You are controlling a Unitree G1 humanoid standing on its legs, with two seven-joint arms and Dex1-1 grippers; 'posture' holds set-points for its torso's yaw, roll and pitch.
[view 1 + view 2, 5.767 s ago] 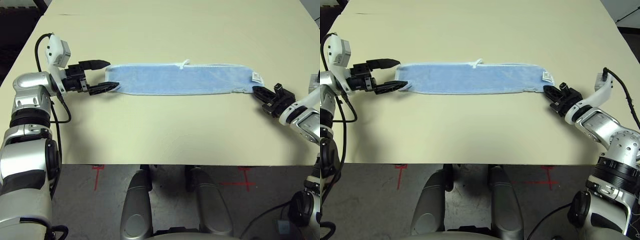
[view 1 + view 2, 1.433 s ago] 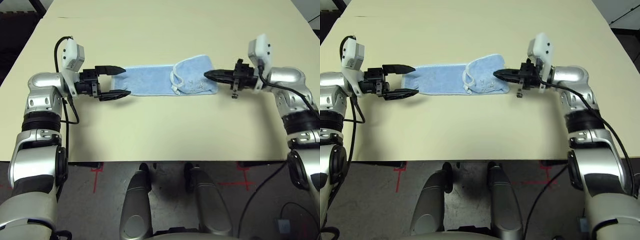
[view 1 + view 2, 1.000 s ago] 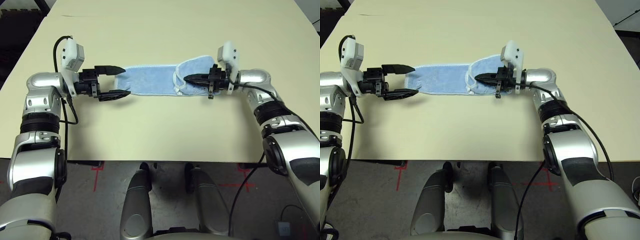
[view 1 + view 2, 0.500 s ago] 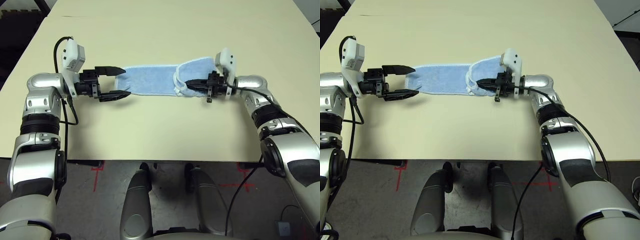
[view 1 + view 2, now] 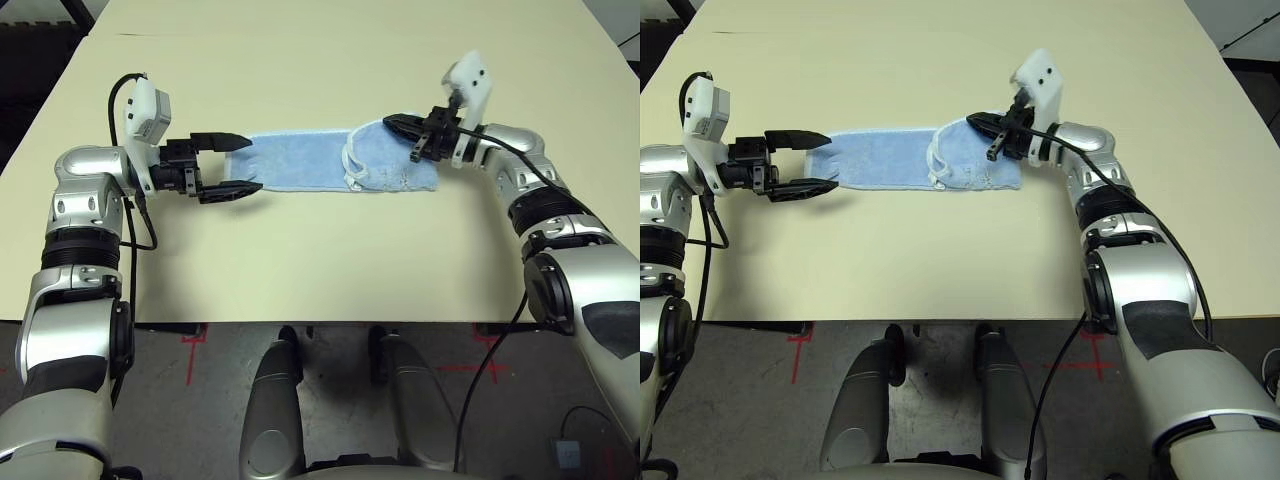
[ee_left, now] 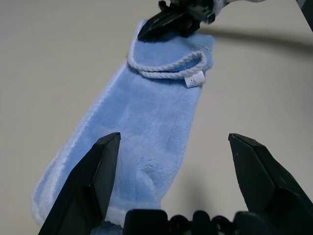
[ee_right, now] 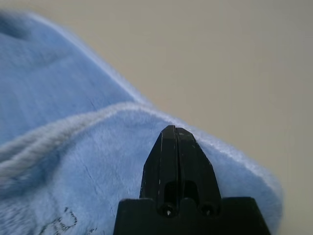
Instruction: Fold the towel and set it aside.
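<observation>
The light blue towel [image 5: 300, 160] lies as a long strip across the middle of the table, with its right end folded back leftward into a rounded flap [image 5: 392, 168]. A white cord edge and a small tag [image 6: 194, 81] sit at the flap's edge. My left gripper [image 5: 250, 164] stands open at the towel's left end, one finger on each side of it, low over the table. My right gripper [image 5: 390, 121] is shut with nothing between its fingers [image 7: 174, 147]. It hovers just above the far edge of the flap.
The beige table [image 5: 330, 260] stretches wide behind and in front of the towel. Its front edge runs near the robot's body, with grey floor and red tape marks [image 5: 195, 340] below. A black cable [image 5: 128, 215] loops off the left forearm.
My shut right gripper has lifted off the flap's left edge and drawn back to the right and away, to the flap's far edge. The flap has settled flatter. The left arm is still.
</observation>
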